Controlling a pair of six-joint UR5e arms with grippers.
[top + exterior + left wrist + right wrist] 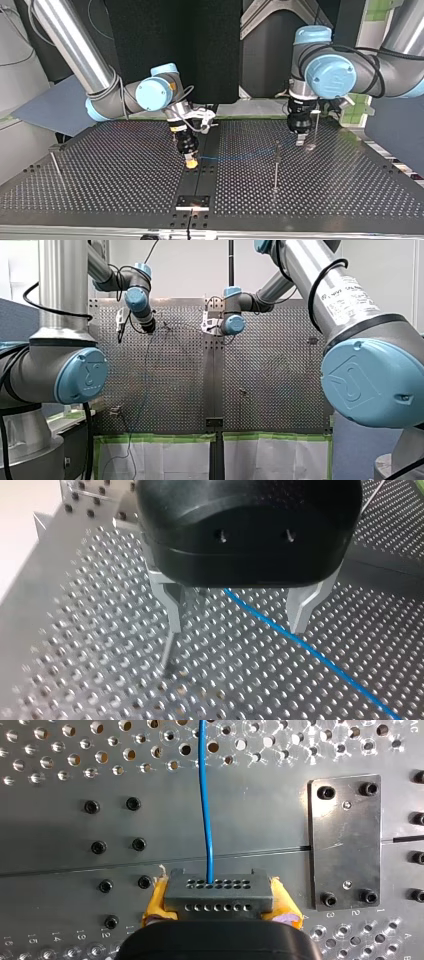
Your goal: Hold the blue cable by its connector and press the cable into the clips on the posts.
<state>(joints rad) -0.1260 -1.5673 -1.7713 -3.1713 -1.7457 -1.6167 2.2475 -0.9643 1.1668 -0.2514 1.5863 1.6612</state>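
The cable (205,795) is blue, the connector (218,895) dark grey with rows of holes. The pads (156,902) are yellow, the table (75,655) grey and perforated.

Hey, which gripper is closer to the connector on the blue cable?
My right gripper: it is shut on the connector. My left gripper hangs open farther along the blue cable, away from it.
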